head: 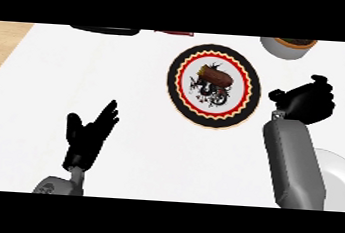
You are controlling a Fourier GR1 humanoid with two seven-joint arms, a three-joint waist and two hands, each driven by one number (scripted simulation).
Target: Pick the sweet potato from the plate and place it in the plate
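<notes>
two plates matter to you: the sweet potato (215,75) lies on the patterned plate (243,100), your right robot hand (308,101) curled on nothing just beside it, left robot hand (90,129) spread, resting, white plate (340,171) waiting by your right forearm.

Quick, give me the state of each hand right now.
Left hand: open, fingers straight, holding nothing.
Right hand: fingers curled, holding nothing; the sweet potato lies on the patterned plate.
</notes>
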